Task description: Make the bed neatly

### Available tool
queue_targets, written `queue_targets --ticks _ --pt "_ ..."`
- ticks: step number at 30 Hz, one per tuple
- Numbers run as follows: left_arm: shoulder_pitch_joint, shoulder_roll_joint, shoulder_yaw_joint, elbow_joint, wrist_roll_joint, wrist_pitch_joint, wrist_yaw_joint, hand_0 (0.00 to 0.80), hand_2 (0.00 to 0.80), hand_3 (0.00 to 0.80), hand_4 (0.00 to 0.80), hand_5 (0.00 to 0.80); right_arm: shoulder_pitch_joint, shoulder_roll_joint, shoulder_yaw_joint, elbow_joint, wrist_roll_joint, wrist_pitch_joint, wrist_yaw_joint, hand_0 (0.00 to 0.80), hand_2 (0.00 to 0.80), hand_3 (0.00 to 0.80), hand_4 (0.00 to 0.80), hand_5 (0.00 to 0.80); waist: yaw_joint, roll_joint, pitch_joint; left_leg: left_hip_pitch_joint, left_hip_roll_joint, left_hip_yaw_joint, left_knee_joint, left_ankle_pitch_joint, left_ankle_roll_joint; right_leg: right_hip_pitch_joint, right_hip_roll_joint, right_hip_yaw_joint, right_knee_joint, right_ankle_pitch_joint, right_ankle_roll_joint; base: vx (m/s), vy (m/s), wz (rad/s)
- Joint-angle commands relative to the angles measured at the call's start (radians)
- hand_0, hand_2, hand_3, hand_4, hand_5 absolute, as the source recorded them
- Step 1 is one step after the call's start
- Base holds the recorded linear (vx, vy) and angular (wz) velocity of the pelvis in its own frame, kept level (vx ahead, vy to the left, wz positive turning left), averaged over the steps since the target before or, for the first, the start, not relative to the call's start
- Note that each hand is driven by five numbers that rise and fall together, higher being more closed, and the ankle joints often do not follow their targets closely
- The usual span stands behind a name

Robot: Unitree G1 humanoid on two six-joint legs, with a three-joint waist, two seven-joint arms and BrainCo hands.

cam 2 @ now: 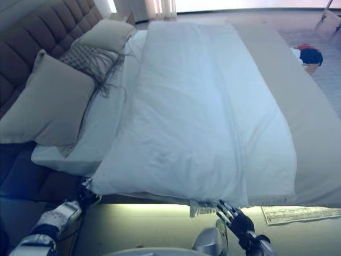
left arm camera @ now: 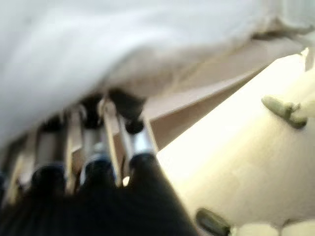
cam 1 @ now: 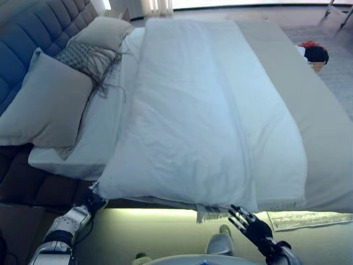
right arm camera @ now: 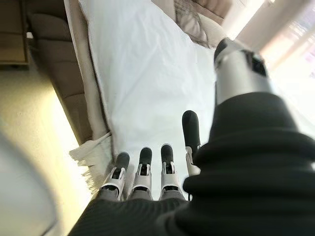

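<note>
White duvet [cam 1: 204, 116], long axis head-to-foot; near edge just above L robot hand [cam 1: 95, 200], grip unreadable. R robot hand [cam 1: 248, 222] spread, empty, below fringe.

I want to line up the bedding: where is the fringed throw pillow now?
In the left eye view the fringed throw pillow lies at the head of the bed on the robot's left, between the large beige pillow and the smaller far pillow, beside the white duvet.
</note>
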Motion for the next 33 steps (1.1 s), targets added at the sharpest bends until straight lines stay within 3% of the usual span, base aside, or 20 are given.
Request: queue_targets --ticks 1,9,12,13,15,18,22,26,29,33 --pt "-0.071 0.222 0.152 0.014 -0.086 -0.167 0.035 0.8 0.8 0.8 0.8 0.8 -0.02 0.006 -0.007 -0.069 0.019 -0.047 0.001 0.078 0.078 0.078 0.078 0.078 0.044 -0.02 0.028 -0.049 0.041 -0.022 0.038 0.046 0.047 -0.041 0.0 0.052 0.054 -0.01 -0.011 0.0 0.0 0.0" --pt "0.043 0.218 0.22 0.048 -0.02 -0.173 0.026 0.8 0.8 0.8 0.8 0.8 0.073 -0.041 -0.088 -0.131 0.003 0.009 -0.005 0.075 0.075 0.075 0.075 0.075 0.056 -0.016 0.012 -0.02 0.055 -0.028 0.03 0.056 0.038 0.014 0.001 0.013 0.043 -0.026 -0.015 0.088 0.05 0.07" --pt "0.064 0.168 0.207 0.063 0.013 -0.175 -0.024 0.8 0.8 0.8 0.8 0.8 0.072 -0.056 -0.101 -0.119 0.011 0.023 0.011 0.05 0.05 0.05 0.05 0.05 0.064 -0.014 0.022 -0.034 0.048 -0.042 0.044 0.051 0.037 0.002 -0.011 0.007 0.066 -0.036 -0.014 0.02 0.11 -0.03" --pt "0.075 0.148 0.2 0.062 0.019 -0.181 -0.048 0.8 0.8 0.8 0.8 0.8 0.072 -0.064 -0.105 -0.12 0.012 0.025 0.017 0.0 0.0 0.0 0.0 0.0 0.067 -0.013 0.03 -0.045 0.045 -0.05 0.053 0.048 0.037 -0.007 -0.016 0.008 0.078 -0.04 -0.014 -0.05 0.156 0.02" --pt "0.091 0.094 0.166 0.038 0.0 -0.218 -0.085 0.8 0.8 0.8 0.8 0.8 0.055 -0.094 -0.107 -0.123 0.018 0.017 0.03 0.0 0.0 0.0 0.0 0.0 0.071 -0.013 0.067 -0.1 0.038 -0.076 0.101 0.039 0.037 -0.059 -0.028 0.02 0.124 -0.049 -0.019 -0.201 0.202 0.05" --pt "0.055 0.027 0.095 0.003 -0.08 -0.284 -0.096 0.8 0.8 0.8 0.8 0.8 -0.037 -0.145 -0.096 -0.087 0.017 -0.041 0.056 0.0 0.0 0.0 0.0 0.0 0.076 -0.01 0.154 -0.234 0.026 -0.118 0.178 0.028 0.04 -0.202 -0.037 0.06 0.203 -0.053 -0.027 -0.42 0.214 0.14" --pt "-0.079 0.029 0.03 -0.007 -0.149 -0.34 -0.054 0.8 0.8 0.8 0.8 0.8 -0.186 -0.155 -0.062 -0.068 0.041 -0.116 0.048 0.0 0.0 0.0 0.0 0.0 0.083 -0.028 0.249 -0.368 0.012 -0.13 0.19 0.057 0.049 -0.34 -0.028 0.088 0.246 -0.038 -0.025 -0.383 0.107 0.03" --pt "-0.156 0.042 -0.008 0.001 -0.134 -0.351 0.024 0.8 0.8 0.8 0.8 0.8 -0.273 -0.154 -0.043 -0.076 0.052 -0.168 0.02 0.0 0.0 0.0 0.0 0.0 0.089 -0.037 0.306 -0.458 -0.014 -0.129 0.185 0.095 0.057 -0.425 -0.024 0.091 0.249 -0.002 -0.018 -0.257 0.08 -0.02" --pt "-0.199 0.033 -0.017 0.063 -0.06 -0.348 0.098 0.8 0.8 0.8 0.8 0.8 -0.346 -0.143 -0.034 -0.089 0.04 -0.164 0.0 0.0 0.0 0.0 0.0 0.0 0.084 -0.041 0.334 -0.5 -0.026 -0.133 0.189 0.112 0.059 -0.467 -0.018 0.099 0.25 0.016 -0.019 -0.163 0.103 -0.01" --pt "-0.274 0.05 -0.005 0.125 -0.057 -0.33 0.096 0.8 0.8 0.8 0.8 0.8 -0.416 -0.144 -0.014 -0.116 0.022 -0.19 -0.04 0.0 0.0 0.0 0.0 0.0 0.079 -0.047 0.37 -0.559 -0.022 -0.141 0.193 0.134 0.05 -0.522 -0.012 0.105 0.252 0.029 -0.022 -0.16 0.076 -0.06"
